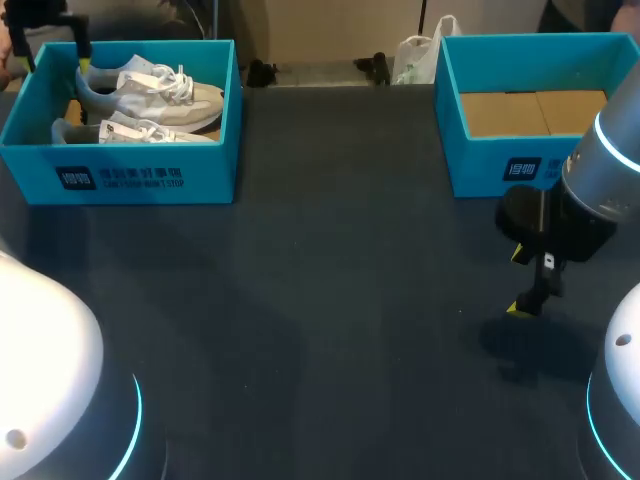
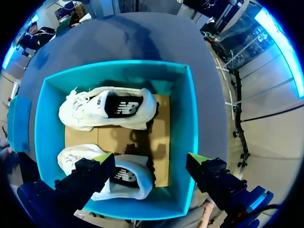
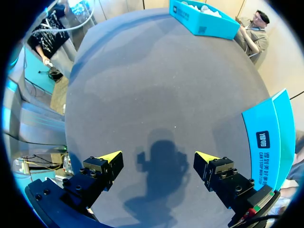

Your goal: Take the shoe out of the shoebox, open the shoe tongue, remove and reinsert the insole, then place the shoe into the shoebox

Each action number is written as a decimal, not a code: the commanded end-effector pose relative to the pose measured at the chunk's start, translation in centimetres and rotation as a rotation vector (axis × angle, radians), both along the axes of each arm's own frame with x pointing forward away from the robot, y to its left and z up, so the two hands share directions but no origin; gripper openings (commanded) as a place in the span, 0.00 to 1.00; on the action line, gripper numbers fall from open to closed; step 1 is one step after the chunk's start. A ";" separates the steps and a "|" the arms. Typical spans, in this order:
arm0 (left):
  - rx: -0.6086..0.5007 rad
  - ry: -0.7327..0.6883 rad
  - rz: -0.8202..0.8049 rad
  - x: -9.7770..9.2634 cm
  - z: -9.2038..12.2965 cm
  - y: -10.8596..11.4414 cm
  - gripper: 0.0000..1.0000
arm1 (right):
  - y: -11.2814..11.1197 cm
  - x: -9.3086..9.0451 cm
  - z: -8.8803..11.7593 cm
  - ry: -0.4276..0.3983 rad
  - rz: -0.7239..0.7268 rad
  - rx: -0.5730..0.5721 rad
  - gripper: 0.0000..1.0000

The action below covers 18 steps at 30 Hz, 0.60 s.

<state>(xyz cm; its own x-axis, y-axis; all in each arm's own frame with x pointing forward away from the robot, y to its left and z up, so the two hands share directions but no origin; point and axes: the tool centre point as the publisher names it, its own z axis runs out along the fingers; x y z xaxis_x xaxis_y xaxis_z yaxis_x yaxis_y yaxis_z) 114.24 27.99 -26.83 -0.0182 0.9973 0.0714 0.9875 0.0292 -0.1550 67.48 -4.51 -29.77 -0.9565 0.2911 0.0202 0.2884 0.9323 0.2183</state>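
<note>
The right gripper [image 3: 159, 159] hangs low over the near right of the bench [image 1: 320, 300]. Its fingers are wide apart and hold nothing, and its shadow lies on the bench beneath. In the head view the right gripper [image 1: 532, 282] sits just in front of the right box [image 1: 490, 165], apart from it. Its own wrist view shows that right box [image 3: 268, 137] as a wall beside one finger. A wide stretch of bench runs from here to the far left, where the left box [image 1: 130, 170] stands. Two white shoes [image 1: 150, 92] lie in it side by side on cardboard. Only the left wrist view shows the left gripper [image 2: 151, 160] clearly. It is above the left box [image 2: 184, 118], fingers spread wide and gripping nothing. One finger is over the closer shoe [image 2: 124, 178] and the other is at the box wall. The second shoe [image 2: 109, 108] lies ahead of the gripper. The right box shows a cardboard floor.
</note>
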 end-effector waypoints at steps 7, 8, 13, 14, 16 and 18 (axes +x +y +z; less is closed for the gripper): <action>0.040 -0.130 0.018 -3.7 0.2 -0.8 1.00 | 0.0 -0.1 0.0 -0.002 0.000 -0.002 1.00; 0.046 -0.130 0.006 -4.2 0.1 -0.8 1.00 | 0.0 -0.1 0.0 -0.002 0.000 -0.002 1.00; 0.055 -0.151 0.016 -5.9 -0.1 -0.6 1.00 | 0.0 -0.1 0.0 -0.002 0.000 -0.002 1.00; 0.054 -0.150 0.016 -6.2 -0.2 -0.6 1.00 | 0.0 -0.1 0.0 -0.002 0.000 -0.002 1.00; 0.049 -0.157 0.015 -6.8 -0.4 -0.6 1.00 | 0.0 -0.1 0.0 -0.002 0.000 -0.002 1.00; 0.043 -0.165 0.015 -7.3 -0.8 -0.6 1.00 | 0.0 -0.1 0.0 -0.002 0.000 -0.002 1.00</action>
